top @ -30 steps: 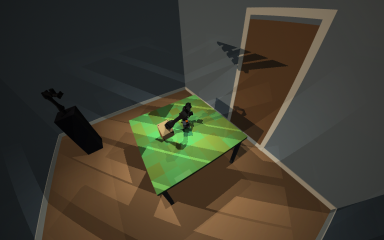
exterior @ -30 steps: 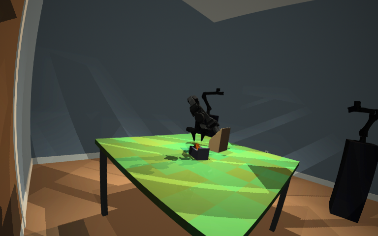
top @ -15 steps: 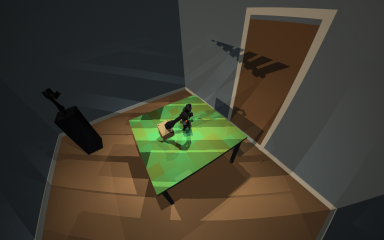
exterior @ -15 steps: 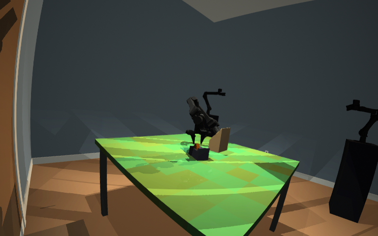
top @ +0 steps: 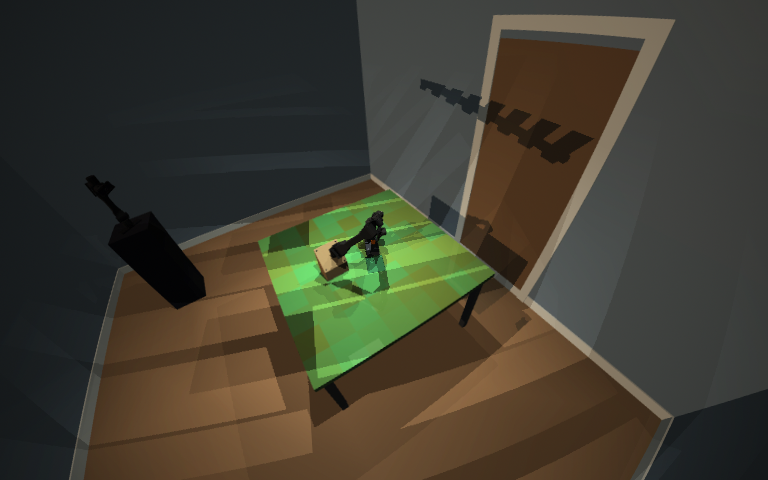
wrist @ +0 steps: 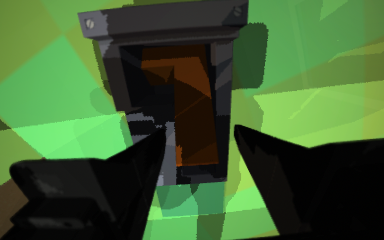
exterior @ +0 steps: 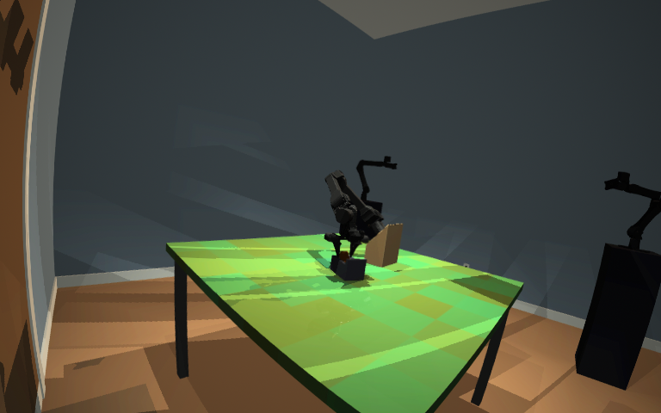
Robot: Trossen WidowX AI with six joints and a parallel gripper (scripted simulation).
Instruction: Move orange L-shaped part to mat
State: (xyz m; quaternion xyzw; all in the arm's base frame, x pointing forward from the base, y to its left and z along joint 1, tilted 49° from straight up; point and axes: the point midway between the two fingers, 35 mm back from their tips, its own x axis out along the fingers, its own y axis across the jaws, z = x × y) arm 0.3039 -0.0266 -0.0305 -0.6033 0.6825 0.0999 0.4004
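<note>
The orange L-shaped part (wrist: 192, 120) (exterior: 343, 255) (top: 373, 241) is in the pocket of the grey tray (wrist: 165, 19) (exterior: 353, 270). Its L-shaped end is at the top in the wrist view, and its straight end points toward my fingers. In the exterior view some orange stands above the tray wall, so the part looks tipped. My gripper (wrist: 200, 128) (exterior: 344, 253) is open, with one finger on each side of the part's straight end in the wrist view. Contact cannot be made out. The green mat (wrist: 172, 206) (top: 372, 264) (exterior: 317, 258) lies beside the tray.
The arm stands on a wooden block (top: 322, 253) (exterior: 382, 249) close to the tray. The tray has a raised crossbar with screws at its far end in the wrist view. Patterned light and shadows cover the table (top: 351, 339) (exterior: 390, 341). Other arms stand on dark pedestals away from it.
</note>
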